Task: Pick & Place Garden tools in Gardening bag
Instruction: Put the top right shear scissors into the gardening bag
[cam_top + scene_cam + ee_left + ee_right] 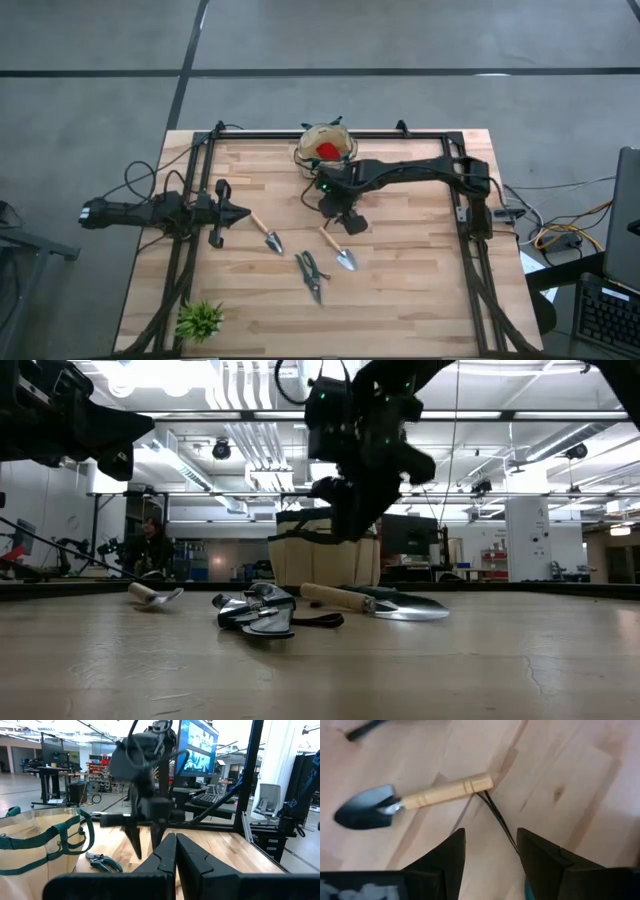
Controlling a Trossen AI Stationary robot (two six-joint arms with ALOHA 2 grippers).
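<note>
The tan gardening bag [325, 147] stands at the table's far middle with a red item [326, 150] inside. One trowel [338, 250] lies flat on the wood, and in the right wrist view [415, 800] a thin cord trails from its handle end. A second trowel [268, 236] and grey shears [312, 276] lie nearby. My right gripper [347, 220] hangs open above the table, by the first trowel's handle end, fingers pointing down and touching nothing. My left gripper [243, 212] is shut and empty at the left. The same shears [102, 861] show beside the bag [35, 845] in the left wrist view.
A small spiky green plant [200, 320] stands at the near left corner. A black frame rail [330, 133] runs along the table's far edge and down both sides. A laptop [622, 230] and cables sit off the table's right.
</note>
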